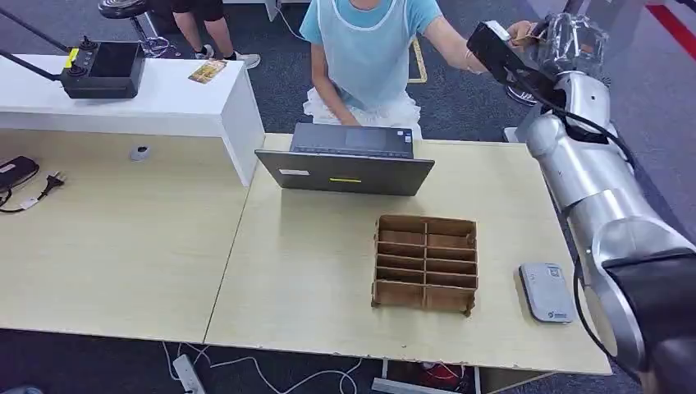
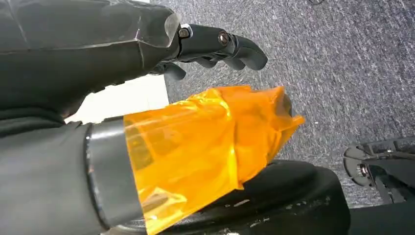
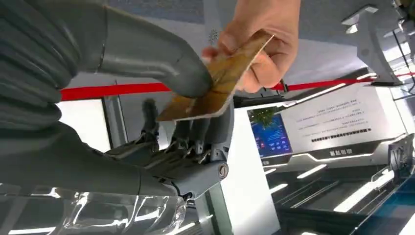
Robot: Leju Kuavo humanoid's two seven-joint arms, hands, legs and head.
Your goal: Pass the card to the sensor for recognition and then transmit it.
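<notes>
Pinching the card (image 3: 214, 87) between thumb and fingers (image 3: 195, 134), my right hand (image 1: 566, 41) sits at the head view's upper right, where a person's hand (image 3: 262, 44) grips the card's other end. My left hand (image 2: 205, 46) hangs released, holding nothing.

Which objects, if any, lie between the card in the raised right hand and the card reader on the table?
Nothing visible does. The right hand and a person's hand both hold the card high beyond the table's far right corner. The card reader lies near the right edge, with bare tabletop around it; the wooden organizer sits beside it.
</notes>
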